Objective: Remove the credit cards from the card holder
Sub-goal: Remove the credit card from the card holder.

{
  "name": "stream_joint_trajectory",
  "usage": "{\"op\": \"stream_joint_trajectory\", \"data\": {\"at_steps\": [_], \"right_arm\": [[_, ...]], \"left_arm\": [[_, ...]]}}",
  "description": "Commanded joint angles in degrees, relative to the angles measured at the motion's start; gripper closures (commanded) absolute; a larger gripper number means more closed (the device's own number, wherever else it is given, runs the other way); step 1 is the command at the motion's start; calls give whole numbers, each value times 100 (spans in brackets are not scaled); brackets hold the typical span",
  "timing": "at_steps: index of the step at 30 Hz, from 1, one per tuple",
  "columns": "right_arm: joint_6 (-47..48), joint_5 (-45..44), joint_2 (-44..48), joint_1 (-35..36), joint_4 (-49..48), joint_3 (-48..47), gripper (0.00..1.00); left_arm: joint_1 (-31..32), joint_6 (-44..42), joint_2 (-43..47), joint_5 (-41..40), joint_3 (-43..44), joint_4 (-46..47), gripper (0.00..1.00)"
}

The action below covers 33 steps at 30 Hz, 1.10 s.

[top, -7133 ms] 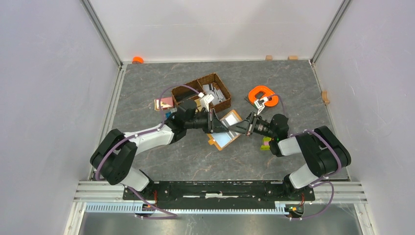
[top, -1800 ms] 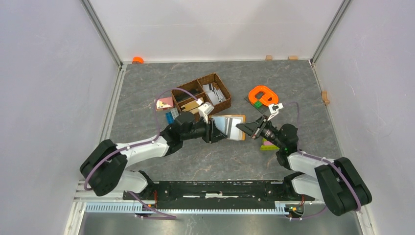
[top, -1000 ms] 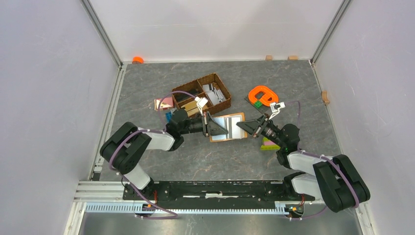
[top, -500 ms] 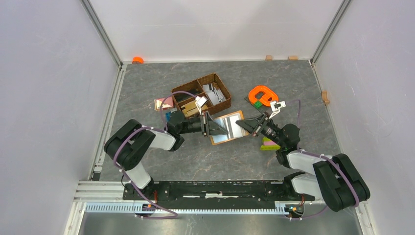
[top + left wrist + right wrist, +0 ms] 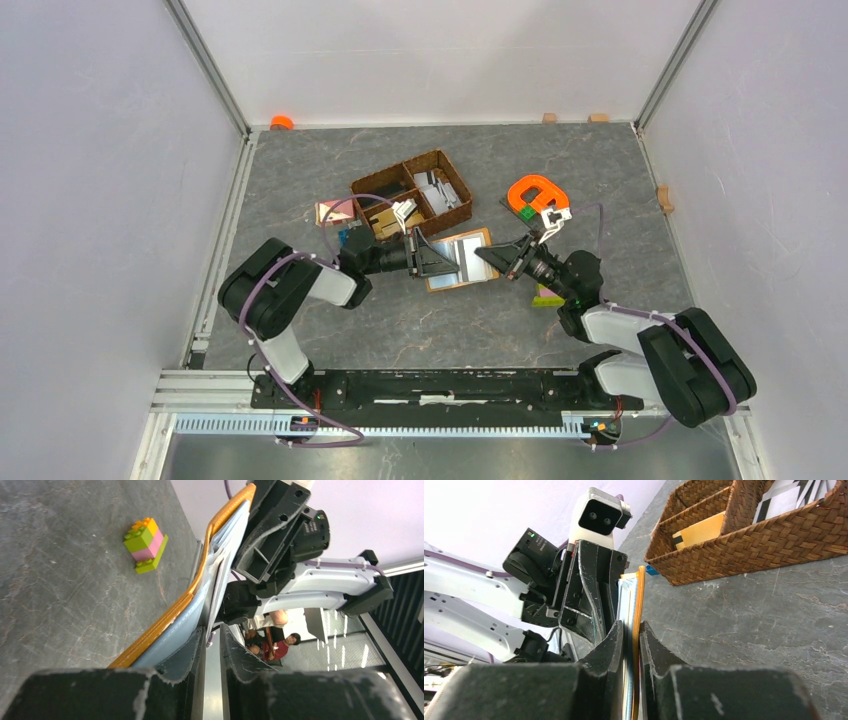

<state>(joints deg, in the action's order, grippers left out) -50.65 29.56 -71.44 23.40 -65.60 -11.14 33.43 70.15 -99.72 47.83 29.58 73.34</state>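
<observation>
The flat mustard-orange bifold card holder with pale blue inner panels lies open near the middle of the grey marbled worktop, stretched between the two hands. Both wrist views catch it edge-on, so it sits roughly level. Whether it rests on the worktop or hangs just above it I cannot tell.

At its 3 o'clock edge the right hand is nearly closed, pinching the orange cover and blue lining together. At 9 o'clock the left hand has its fingers a narrow slit apart, with a thin pale layer running into the gap. That layer could be a card or a pocket flap, and gripped or merely straddled — the views do not settle it.

Outward, the brown wicker basket at 11 o'clock holds a yellow card and black-and-white patterned cards. An orange plastic ring lies at 2 o'clock, and a small stack of green, pink and orange toy bricks at 4 o'clock.

My reading is that the holder is opened and braced, so the task is at its extraction stage. The cards in the basket may count as done, though their origin is not shown. The pale layer at the left hand suggests at least one pull and a drop-off are left.
</observation>
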Motion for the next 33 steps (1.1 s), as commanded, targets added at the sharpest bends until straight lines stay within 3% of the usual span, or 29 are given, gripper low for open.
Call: {"op": "stream_joint_trajectory", "data": {"at_steps": [1, 5, 12, 21, 33], "right_arm": [[525, 160, 133, 187, 834, -119, 100], [770, -103, 258, 205, 1289, -176, 100], [858, -254, 254, 208, 1473, -204, 100], [598, 23, 71, 289, 910, -145, 100], [451, 185, 18, 447, 496, -143, 100]], "left_arm": [[-38, -511, 529, -603, 71, -387, 79], [-38, -726, 824, -706, -2, -560, 81], [-4, -44, 657, -434, -121, 1089, 84], [94, 40, 482, -300, 29, 1058, 79], [106, -232, 278, -533, 93, 343, 80]]}}
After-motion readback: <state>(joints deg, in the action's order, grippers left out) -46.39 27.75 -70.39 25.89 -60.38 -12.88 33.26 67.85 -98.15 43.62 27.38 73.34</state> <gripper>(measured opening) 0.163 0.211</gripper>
